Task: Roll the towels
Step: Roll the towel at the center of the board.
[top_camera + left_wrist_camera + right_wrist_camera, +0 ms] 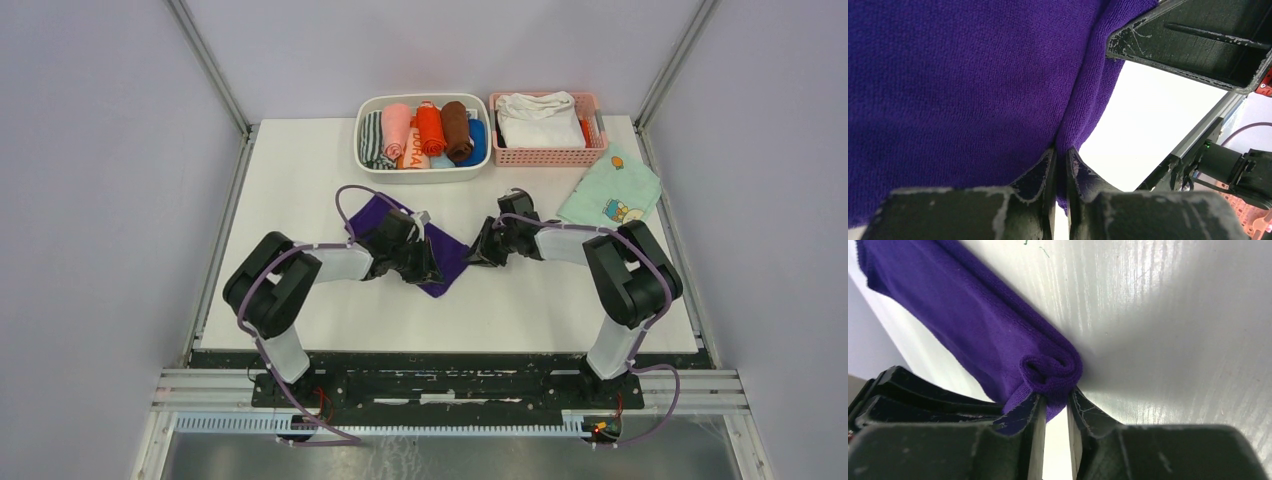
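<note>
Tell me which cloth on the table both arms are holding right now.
The deep purple towel at mid-table: the left fingers and right fingers are both shut on it. The mint-green cartoon-print cloth lies untouched at the far right.

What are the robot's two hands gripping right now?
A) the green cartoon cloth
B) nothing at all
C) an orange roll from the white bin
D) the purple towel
D: the wrist views show the left hand and the right hand each closed on a fold of the purple towel.
</note>
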`<state>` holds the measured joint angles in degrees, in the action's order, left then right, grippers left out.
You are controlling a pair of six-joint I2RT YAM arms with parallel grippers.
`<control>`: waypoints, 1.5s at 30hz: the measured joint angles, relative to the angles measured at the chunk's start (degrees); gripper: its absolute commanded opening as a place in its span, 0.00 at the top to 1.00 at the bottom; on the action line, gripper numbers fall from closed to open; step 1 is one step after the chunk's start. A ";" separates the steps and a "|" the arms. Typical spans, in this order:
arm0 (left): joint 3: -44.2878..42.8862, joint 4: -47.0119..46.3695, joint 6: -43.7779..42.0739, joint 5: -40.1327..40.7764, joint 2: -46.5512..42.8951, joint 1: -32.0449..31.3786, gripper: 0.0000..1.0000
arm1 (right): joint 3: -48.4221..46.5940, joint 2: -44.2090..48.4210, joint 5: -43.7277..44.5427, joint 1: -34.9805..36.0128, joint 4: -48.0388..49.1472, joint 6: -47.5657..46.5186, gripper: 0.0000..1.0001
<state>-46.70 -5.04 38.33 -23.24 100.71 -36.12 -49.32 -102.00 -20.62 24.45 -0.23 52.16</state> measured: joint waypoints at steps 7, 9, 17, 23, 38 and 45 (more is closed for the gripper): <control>-0.28 7.85 -1.38 8.24 -4.96 -0.81 0.65 | -3.45 -0.17 3.82 1.88 -7.30 -0.61 0.75; -0.68 11.10 -2.38 12.02 -6.86 -2.12 0.60 | -4.26 -0.33 4.52 2.21 -8.70 -0.76 0.74; -4.83 18.97 -7.43 32.65 -13.31 -17.42 0.46 | -6.34 -0.76 6.19 2.62 -12.33 -1.05 0.74; -8.90 18.86 -15.89 45.86 -11.98 -28.92 0.41 | -6.84 -0.83 6.58 2.62 -13.40 -1.07 0.73; -12.76 19.54 -29.20 62.03 3.85 -33.51 0.38 | -7.04 -0.83 6.58 2.62 -13.88 -1.07 0.73; -13.92 19.54 -30.40 65.22 5.81 -33.51 0.37 | -7.10 -0.85 6.56 2.60 -14.03 -1.07 0.73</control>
<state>-60.62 14.50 7.92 41.98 106.52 -69.63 -56.42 -102.85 -14.06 27.05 -14.26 51.09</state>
